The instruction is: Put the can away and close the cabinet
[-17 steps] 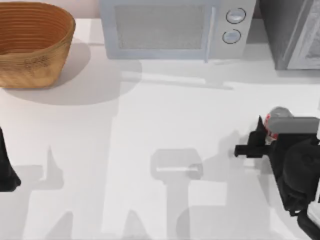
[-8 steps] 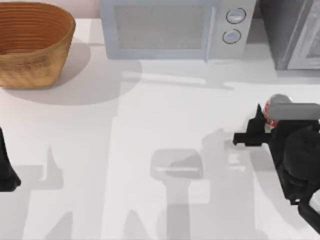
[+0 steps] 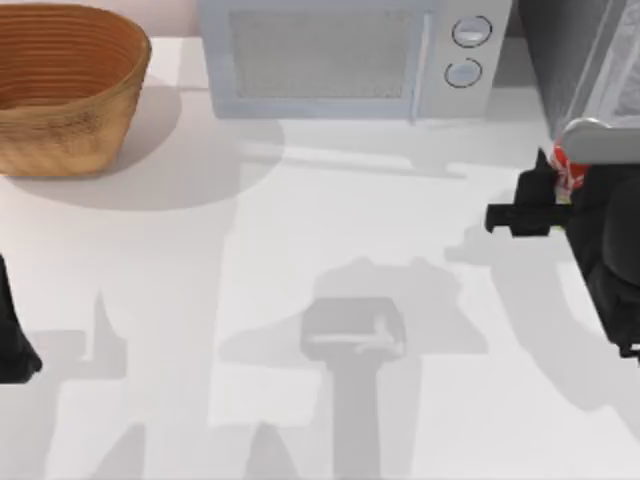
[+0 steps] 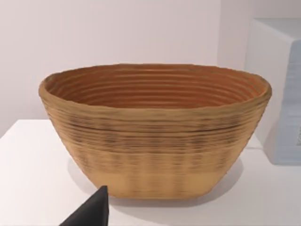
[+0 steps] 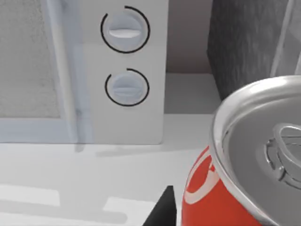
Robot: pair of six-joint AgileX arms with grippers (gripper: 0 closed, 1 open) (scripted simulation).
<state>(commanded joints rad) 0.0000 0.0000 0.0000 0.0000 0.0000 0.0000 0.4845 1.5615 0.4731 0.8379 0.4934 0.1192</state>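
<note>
The red can [image 3: 570,168] with its silver top [image 3: 592,140] hangs just in front of the grey cabinet [image 3: 560,60] at the back right, with my right gripper [image 3: 560,190] shut on it. The right wrist view looks down at the can [image 5: 221,202] from close by. Past its silver lid is the cabinet's dark speckled side [image 5: 244,42], and one black fingertip [image 5: 162,212] sits beside the red wall. The lighter door panel [image 3: 620,75] stands at the top view's right edge. My left arm [image 3: 10,335] is parked at the far left.
A pale grey microwave [image 3: 340,55] with two round knobs [image 3: 468,50] stands at the back middle, left of the cabinet. A woven basket [image 3: 65,85] sits at the back left, and the left wrist view faces this basket [image 4: 155,136].
My right gripper has carried the can toward the back right, from mid-table up close to the cabinet's front. The left arm has not moved.
</note>
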